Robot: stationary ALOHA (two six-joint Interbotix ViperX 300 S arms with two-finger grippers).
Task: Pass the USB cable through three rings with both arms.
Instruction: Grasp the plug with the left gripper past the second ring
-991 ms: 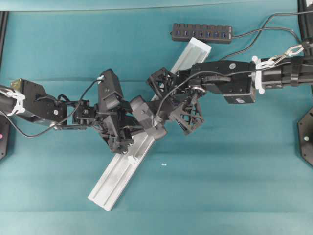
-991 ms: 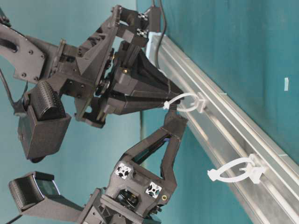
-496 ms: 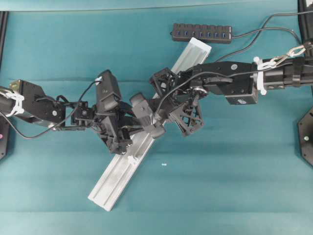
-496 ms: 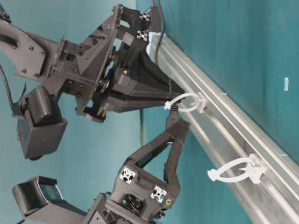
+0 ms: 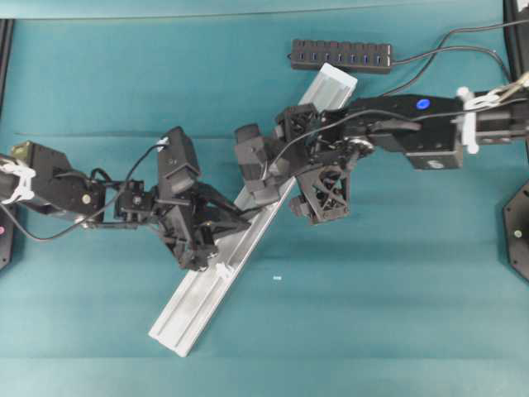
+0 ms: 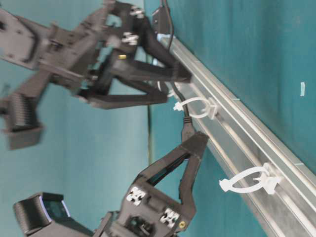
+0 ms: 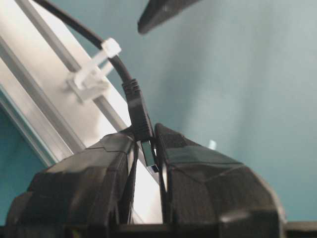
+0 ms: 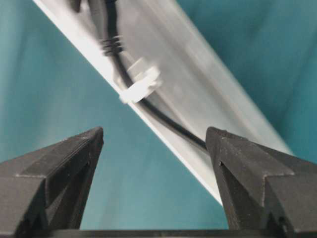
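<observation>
Pinched between the fingers of the left gripper (image 7: pixel 148 158) is the plug of the USB cable (image 7: pixel 140 113), just past a white ring (image 7: pixel 94 69) on the rail (image 6: pixel 256 148). The right gripper (image 8: pixel 153 148) is spread wide and holds nothing. If the plug is pulled crooked, it could be slipped loose or caught before the next ring (image 6: pixel 252 180). That next ring is shown best in the table-level view; the pinch is shown best by the left wrist view.

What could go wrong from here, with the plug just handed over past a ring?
1. The left gripper pinches only the USB cable at its plug; a hard pull could make it slip.
2. The next ring sits low on the rail; its narrow opening could catch the plug.
3. The right gripper, open, hangs near the cable.
</observation>
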